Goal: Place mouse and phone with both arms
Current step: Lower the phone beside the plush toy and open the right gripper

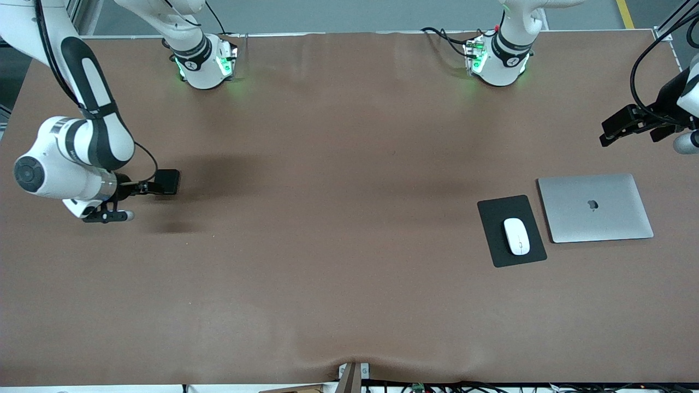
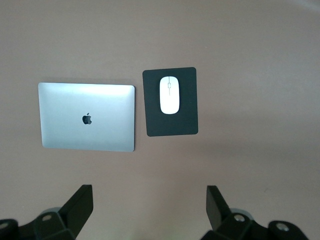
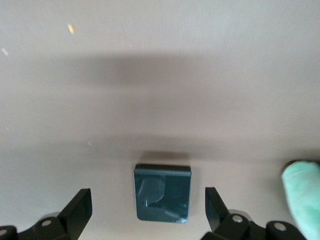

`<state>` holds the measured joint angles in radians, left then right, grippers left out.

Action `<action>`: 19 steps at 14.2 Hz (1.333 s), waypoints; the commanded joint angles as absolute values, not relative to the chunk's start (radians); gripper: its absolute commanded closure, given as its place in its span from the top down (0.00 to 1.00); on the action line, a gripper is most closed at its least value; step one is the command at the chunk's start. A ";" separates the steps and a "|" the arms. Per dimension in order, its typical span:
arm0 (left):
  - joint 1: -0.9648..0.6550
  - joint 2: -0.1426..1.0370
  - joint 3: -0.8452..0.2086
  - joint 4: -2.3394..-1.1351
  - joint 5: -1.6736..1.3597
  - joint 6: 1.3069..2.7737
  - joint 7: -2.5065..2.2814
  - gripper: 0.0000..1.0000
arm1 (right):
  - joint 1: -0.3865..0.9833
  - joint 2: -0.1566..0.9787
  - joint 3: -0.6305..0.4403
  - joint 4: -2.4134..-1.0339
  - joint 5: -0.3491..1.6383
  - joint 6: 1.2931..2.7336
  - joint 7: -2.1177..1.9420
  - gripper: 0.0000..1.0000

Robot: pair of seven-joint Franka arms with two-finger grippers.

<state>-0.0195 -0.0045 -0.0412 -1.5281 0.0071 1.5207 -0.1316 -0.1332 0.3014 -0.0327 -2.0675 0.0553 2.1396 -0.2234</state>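
The brown table (image 1: 327,245) is seen with the mouse (image 1: 516,236) resting on a black mouse pad (image 1: 494,240) beside a closed laptop (image 1: 595,207). The phone (image 3: 162,194) lies flat below the spread fingers of the right gripper (image 3: 147,212) at the right arm's end, and it could be nudged if that gripper is lowered askew. The left gripper (image 2: 150,212), also spread and empty, is held above the left arm's end.

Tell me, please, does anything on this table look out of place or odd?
One thing: the phone lies at the right arm's end of the table, below the open fingers of the right gripper. The mouse sits on its pad beside the closed laptop. The open left gripper hangs above them.
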 commanded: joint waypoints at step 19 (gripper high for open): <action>-0.014 -0.020 -0.040 -1.525 -0.021 1.513 -0.127 1.00 | -0.052 0.354 -0.009 -1.213 0.044 1.461 -0.221 1.00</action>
<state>-0.0192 -0.0046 -0.0370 -1.5233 0.0037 1.5208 -0.1317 -0.0529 0.3674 -0.0102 -1.2504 0.0490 1.5222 -0.2230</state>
